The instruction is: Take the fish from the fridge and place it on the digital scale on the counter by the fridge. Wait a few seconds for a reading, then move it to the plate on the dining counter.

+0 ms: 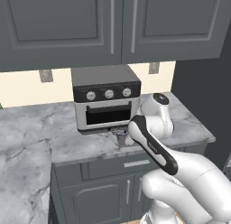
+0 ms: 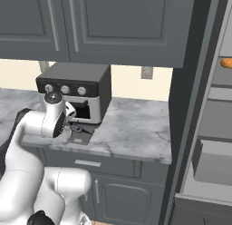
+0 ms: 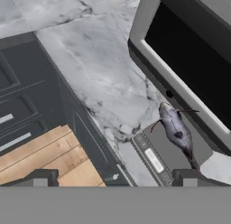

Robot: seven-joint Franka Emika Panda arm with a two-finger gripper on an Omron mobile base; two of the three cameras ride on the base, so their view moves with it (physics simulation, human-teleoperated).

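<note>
Fish [image 3: 177, 132] lies on the digital scale [image 3: 168, 151], which sits on the marble surface [image 3: 103, 69] right in front of the toaster oven [image 3: 189, 65]. In the hand view the fish is at about 2 o'clock from the end effector [image 3: 115, 177], closer to the right-hand fingertip [image 3: 191, 177] than to the other. Its long axis runs from about 11 o'clock (head end, I judge) to 5 o'clock, the thin tail reaching nearly to that fingertip.

End effector: fingers spread wide, nothing between them, clear of the fish.

Arm pose, from the left base view: forearm reaches forward over the cabinet front, wrist folded down over the surface edge by the scale [image 1: 121, 136]. Fridge [image 2: 213, 129] stands open at 3 o'clock in the right base view.

Judgement: weighing stage; regrasp would need a shift toward 2 o'clock, fingers across the body.
</note>
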